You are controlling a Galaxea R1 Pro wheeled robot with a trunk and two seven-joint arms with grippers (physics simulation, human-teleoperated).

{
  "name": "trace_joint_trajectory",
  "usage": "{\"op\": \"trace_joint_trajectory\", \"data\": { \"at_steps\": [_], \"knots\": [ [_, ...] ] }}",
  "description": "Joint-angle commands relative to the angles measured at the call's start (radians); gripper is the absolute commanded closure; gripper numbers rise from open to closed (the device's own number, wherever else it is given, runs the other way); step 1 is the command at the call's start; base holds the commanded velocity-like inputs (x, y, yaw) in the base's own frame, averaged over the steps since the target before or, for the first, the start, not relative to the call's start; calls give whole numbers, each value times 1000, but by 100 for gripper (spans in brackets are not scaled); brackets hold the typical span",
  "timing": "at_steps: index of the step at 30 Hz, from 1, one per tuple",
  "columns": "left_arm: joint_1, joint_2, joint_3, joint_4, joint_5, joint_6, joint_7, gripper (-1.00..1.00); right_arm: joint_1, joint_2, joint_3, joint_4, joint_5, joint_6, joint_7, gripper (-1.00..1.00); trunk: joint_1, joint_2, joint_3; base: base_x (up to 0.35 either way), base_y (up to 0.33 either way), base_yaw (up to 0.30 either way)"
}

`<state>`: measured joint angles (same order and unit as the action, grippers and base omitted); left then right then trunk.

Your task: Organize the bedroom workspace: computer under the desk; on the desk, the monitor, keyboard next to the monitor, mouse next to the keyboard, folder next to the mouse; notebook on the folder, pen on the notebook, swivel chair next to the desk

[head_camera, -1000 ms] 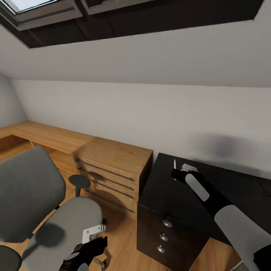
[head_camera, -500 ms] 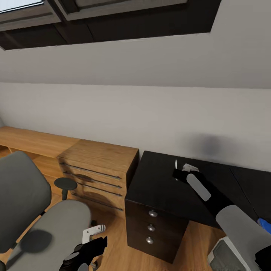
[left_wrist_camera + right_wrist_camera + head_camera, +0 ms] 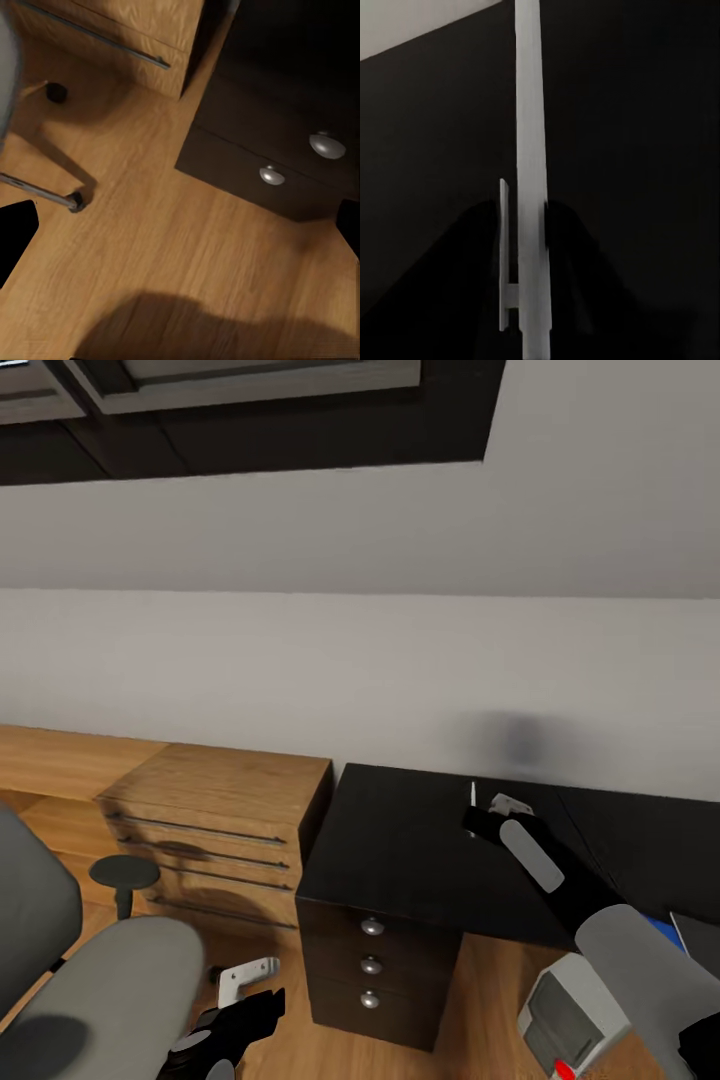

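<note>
The black desk (image 3: 400,840) stands ahead with its drawer unit (image 3: 255,142) facing me. My right gripper (image 3: 487,807) hovers over the desk top, shut on a thin light-grey pen with a clip, held upright. Beyond my right forearm a sliver of the blue folder (image 3: 655,930) peeks out by the desk's front edge. The silver-grey computer (image 3: 560,1015) with its red button sits low at the right. The grey swivel chair (image 3: 100,980) is at the left. My left gripper (image 3: 245,982) hangs open above the floor beside the chair seat.
A light-wood drawer chest (image 3: 220,805) stands against the wall to the left of the desk, with low wood shelving (image 3: 50,755) further left. The sloped white wall rises behind both. Wood floor (image 3: 165,247) lies bare between chair and drawer unit.
The view has swung to the right, so chair, chest and desk slid left in the picture. The computer and the blue sliver came into sight. Both arms keep their pose.
</note>
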<state>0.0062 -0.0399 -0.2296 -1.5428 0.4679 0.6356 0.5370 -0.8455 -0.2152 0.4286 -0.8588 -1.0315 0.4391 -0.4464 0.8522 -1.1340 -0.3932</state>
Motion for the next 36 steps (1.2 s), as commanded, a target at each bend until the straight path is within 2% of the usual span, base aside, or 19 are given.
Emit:
{"op": "trace_joint_trajectory", "data": {
  "at_steps": [1, 36],
  "knots": [
    [0, 0, 0, -2, 11, 1, 10, -100, -1, -1, 4, -1, -9, 0, -7, 100, 0, -1, 0, 0, 0, -260],
    [0, 3, 1, -8, 9, 0, 11, -100, -1, 0, -2, 21, -8, -5, -43, 100, 0, -1, 29, 0, 0, -260]
  ]
}}
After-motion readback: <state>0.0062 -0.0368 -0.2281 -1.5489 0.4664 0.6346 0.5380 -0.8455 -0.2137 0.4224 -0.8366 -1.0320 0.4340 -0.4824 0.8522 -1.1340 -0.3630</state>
